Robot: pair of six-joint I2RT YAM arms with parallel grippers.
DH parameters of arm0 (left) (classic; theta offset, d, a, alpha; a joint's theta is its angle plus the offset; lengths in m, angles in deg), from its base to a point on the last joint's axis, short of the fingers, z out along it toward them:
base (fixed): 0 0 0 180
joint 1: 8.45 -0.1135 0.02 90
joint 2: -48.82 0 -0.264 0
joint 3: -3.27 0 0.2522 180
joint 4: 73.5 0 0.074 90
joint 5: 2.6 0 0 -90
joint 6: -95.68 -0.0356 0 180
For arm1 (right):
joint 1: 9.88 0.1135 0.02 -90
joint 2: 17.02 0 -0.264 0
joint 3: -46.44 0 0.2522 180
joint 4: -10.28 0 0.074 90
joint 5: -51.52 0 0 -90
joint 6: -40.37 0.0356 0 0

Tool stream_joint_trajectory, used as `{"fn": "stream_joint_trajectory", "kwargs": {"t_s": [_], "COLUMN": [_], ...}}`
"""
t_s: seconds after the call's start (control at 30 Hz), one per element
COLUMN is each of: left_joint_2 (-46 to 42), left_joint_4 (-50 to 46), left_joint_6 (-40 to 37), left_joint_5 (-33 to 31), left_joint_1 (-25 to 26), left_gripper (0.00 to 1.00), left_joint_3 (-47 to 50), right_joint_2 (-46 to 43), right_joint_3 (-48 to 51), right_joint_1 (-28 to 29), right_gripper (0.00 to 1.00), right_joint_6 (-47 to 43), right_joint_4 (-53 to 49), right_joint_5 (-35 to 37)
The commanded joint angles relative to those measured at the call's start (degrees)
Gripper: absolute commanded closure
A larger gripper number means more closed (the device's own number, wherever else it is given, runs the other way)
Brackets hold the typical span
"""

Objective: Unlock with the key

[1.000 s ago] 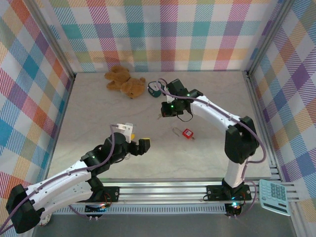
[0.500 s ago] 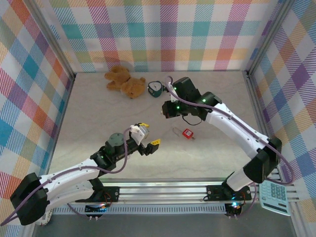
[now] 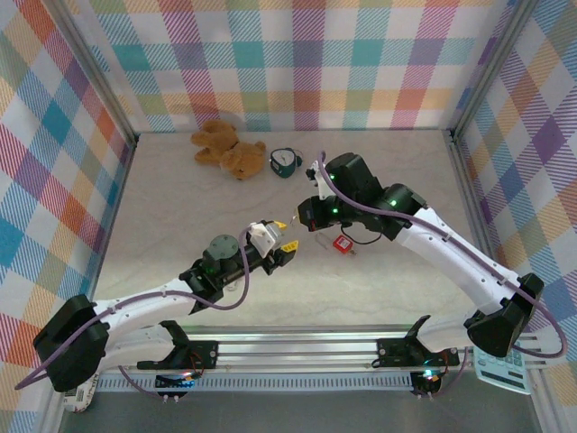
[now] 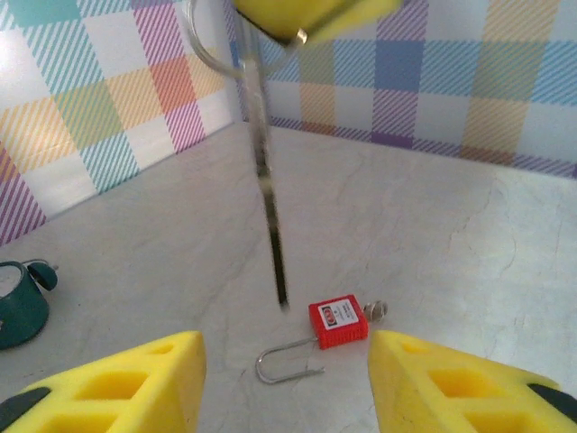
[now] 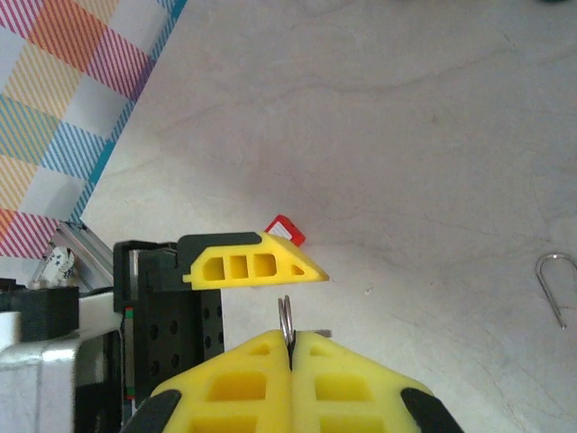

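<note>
Hanging from the right jaws' pinch, one key (image 4: 270,225) — left jaws spread — seemingly one red padlock (image 4: 338,323)

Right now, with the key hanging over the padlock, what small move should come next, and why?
Probably ease the left gripper to the hanging key and close its jaws on it, to take it from the right gripper. The red padlock lies loose on the table, and the key, pinched in the shut right gripper, hangs tip-down near it; unheld, the padlock would likely slide when the key pushes in.
</note>
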Motion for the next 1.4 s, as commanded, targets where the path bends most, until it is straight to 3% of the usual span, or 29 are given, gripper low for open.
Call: {"fn": "stream_joint_trajectory", "kwargs": {"t_s": [0.0,0.43,0.57,0.77,1.37], "left_joint_2": [0.7,4.3,4.3,4.0,1.8], "left_joint_4": [6.0,11.0,11.5,12.3,10.8], "left_joint_6": [0.8,1.5,1.5,1.9,1.5], "left_joint_5": [0.1,0.1,0.2,0.5,1.6], "left_joint_1": [0.3,0.3,0.3,0.4,0.3], "left_gripper": [0.51,0.51,0.60,0.66,0.95], "left_joint_3": [-2.1,-3.2,-3.0,-2.4,-1.9], "right_joint_2": [-1.4,-0.9,-0.8,-0.3,-0.7], "right_joint_3": [0.8,1.0,0.9,1.1,1.2], "right_joint_1": [0.7,1.3,1.4,1.4,1.4], "right_gripper": [1.00,1.00,1.00,1.00,1.00], "right_joint_6": [1.7,3.4,3.8,4.9,5.5], "right_joint_4": [0.8,2.4,2.8,3.8,3.1], "right_joint_5": [-2.0,-4.0,-4.5,-5.8,-5.2]}}
